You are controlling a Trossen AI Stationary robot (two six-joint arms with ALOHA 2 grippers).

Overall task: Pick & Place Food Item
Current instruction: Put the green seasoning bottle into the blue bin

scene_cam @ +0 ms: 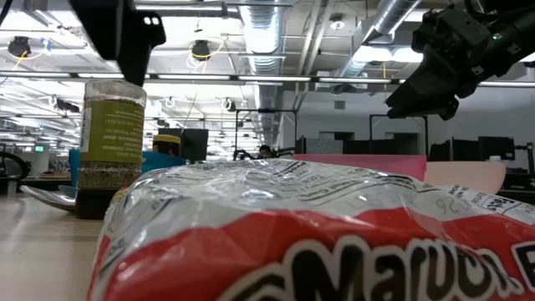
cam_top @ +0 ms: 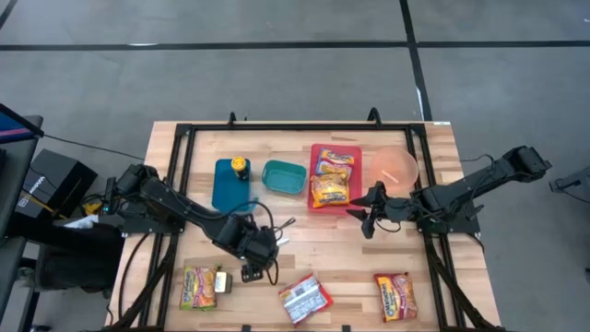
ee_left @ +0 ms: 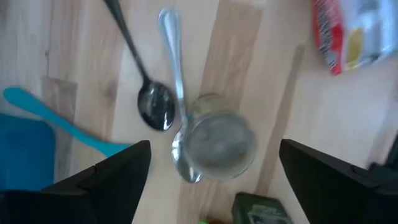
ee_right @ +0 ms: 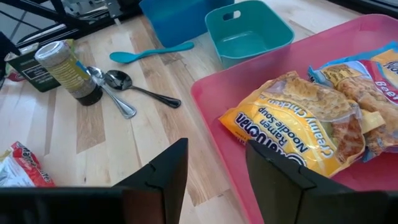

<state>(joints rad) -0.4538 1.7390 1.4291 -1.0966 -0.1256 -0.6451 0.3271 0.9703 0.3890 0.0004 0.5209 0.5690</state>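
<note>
1. Left pincer (ee_left: 211,168), fingers spread, hangs directly over a small jar (ee_left: 219,142) standing on the table (cam_top: 332,258), holding nothing.
2. Right pincer (ee_right: 214,171), half-parted and empty, hovers at the pink tray (ee_right: 217,112) edge.
3. A yellow ramen packet (ee_right: 292,127) lies in the tray.
4. The low view is largely blocked by a red noodle packet (scene_cam: 318,242).

Jar (ee_left: 221,142), spoons (ee_left: 177,93) crowd left hand (ee_left: 211,171).

Five ramen noodle packets lie flat on a wooden table in the overhead view. Two yellow packets (cam_top: 331,181) rest side by side inside a red tray (cam_top: 316,152) at upper centre, one above the other. Along the bottom edge lie three more: a yellow-and-red packet (cam_top: 199,287) at lower left, a red-and-white packet (cam_top: 305,299) at centre, tilted, and a red-and-yellow packet (cam_top: 395,296) at lower right.
</note>
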